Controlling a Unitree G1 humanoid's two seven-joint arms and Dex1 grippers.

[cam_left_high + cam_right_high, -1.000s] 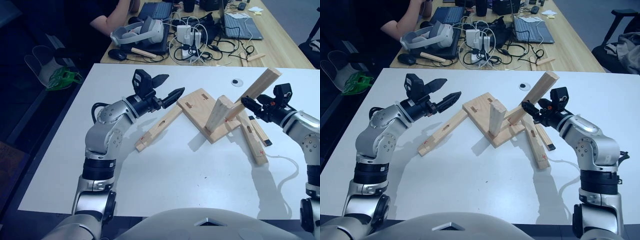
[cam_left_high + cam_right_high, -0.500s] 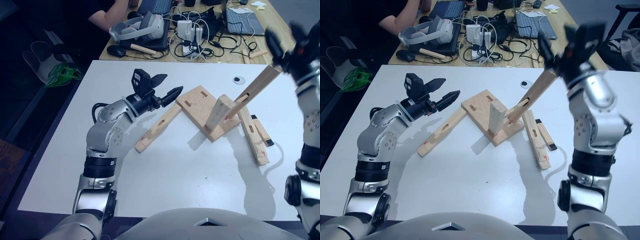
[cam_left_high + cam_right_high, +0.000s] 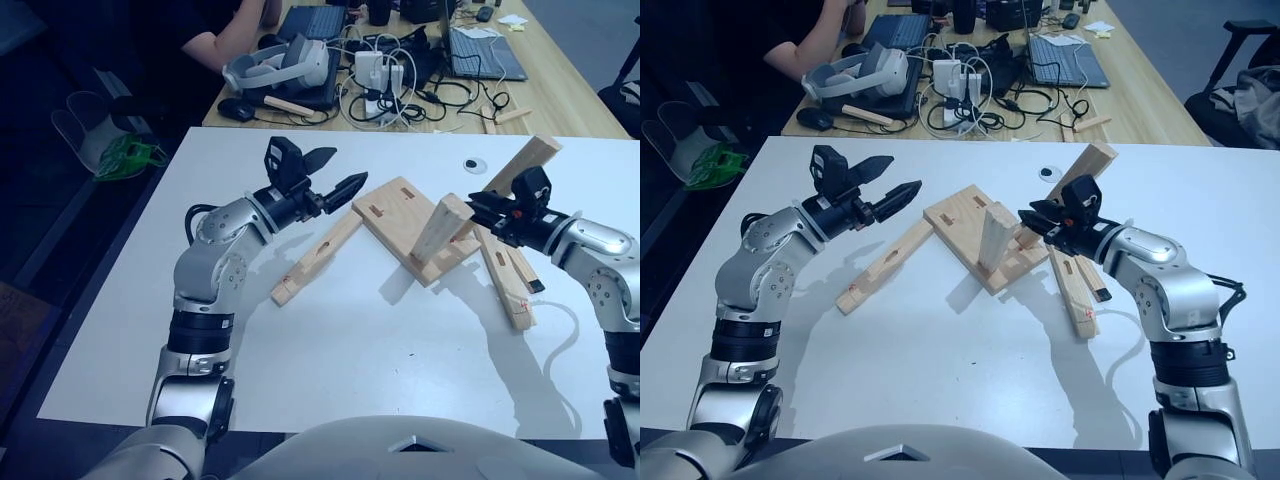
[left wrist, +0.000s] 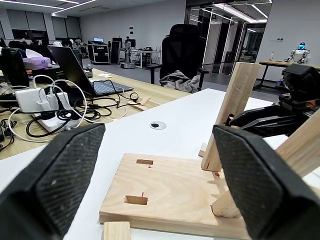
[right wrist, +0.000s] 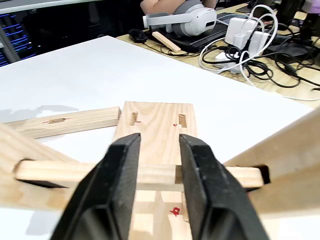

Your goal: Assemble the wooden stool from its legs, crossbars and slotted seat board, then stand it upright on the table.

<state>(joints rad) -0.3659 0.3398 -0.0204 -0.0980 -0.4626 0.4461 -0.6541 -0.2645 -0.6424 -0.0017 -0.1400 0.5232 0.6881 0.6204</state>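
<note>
- White tabletop point(image 3: 330, 350) carries most of the stool parts.
- Slotted seat board point(image 3: 392, 212) lies flat near the tabletop's middle, with open slots showing on its upper face.
- Slanted leg point(image 3: 525, 160) rises from the board's right edge, leaning away to the right.
- Upright leg point(image 3: 440, 225) stands in the board, just left of the slanted one.
- Loose leg point(image 3: 318, 258) lies flat, its far end touching the board's left edge.
- Two loose pieces point(image 3: 508, 285) lie side by side on the tabletop right of the board.
- Left gripper point(image 3: 352, 167) hovers above the loose leg's far end, fingers spread wide, holding nothing.
- Right gripper point(image 3: 476, 206) is at the joint between both legs, fingers parted narrowly, clamping nothing.
- Crossbar point(image 5: 55, 172) spans the two legs, passing under the right gripper's fingers.
</note>
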